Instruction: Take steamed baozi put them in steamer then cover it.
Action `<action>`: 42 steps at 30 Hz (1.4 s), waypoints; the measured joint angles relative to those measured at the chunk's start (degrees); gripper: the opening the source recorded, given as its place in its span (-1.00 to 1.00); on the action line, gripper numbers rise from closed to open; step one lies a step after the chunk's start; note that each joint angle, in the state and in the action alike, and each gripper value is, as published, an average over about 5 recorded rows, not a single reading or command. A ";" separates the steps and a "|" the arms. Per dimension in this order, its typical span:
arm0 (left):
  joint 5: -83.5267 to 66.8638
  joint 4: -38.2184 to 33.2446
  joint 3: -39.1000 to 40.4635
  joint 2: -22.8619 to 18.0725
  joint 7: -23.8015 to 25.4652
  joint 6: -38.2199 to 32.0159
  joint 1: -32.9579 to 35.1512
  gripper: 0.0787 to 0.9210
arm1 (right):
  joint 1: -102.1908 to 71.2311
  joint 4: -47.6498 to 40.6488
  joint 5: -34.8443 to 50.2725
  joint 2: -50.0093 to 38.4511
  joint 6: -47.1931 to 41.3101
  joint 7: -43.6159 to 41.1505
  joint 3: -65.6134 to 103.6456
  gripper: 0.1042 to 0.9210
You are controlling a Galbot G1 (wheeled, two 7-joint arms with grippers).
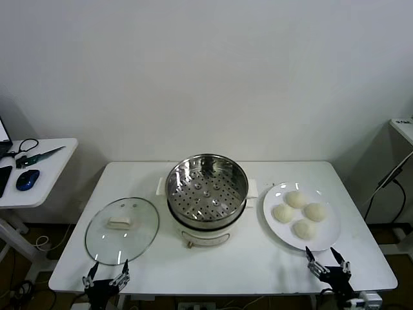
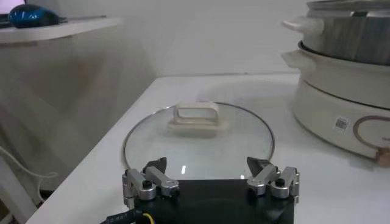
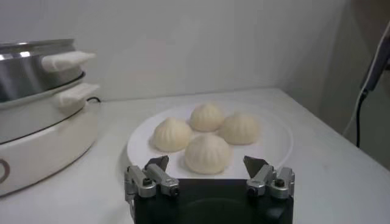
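Several cream-white baozi (image 1: 299, 212) lie on a white plate (image 1: 326, 229) at the table's right; they also show in the right wrist view (image 3: 208, 153). The steel steamer (image 1: 207, 187) stands empty on its cream pot base (image 1: 205, 234) at the table's middle. The glass cover (image 1: 122, 230) with a white handle (image 2: 196, 114) lies flat on the left. My left gripper (image 1: 105, 278) is open, empty, at the front edge near the cover. My right gripper (image 1: 328, 265) is open, empty, at the front edge near the plate.
A side table (image 1: 45, 169) at the far left holds a blue mouse (image 1: 27, 179) and scissors (image 1: 26, 152). A second surface (image 1: 403, 128) and a cable (image 1: 387, 181) are at the far right. The white wall stands behind the table.
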 measured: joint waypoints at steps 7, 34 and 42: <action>-0.08 -0.50 0.02 0.16 0.02 0.14 -0.42 0.77 | 9.52 -2.21 -2.98 -6.50 -6.45 -3.29 -1.74 0.76; -0.25 -1.25 0.16 -0.22 -0.07 -0.51 -0.96 0.77 | 101.52 -42.93 -22.04 -23.81 4.13 -55.86 -85.00 0.76; -0.16 -0.78 0.23 -0.26 0.07 -0.31 -1.56 0.77 | 111.14 -50.45 -23.51 -17.87 4.91 -61.96 -96.66 0.76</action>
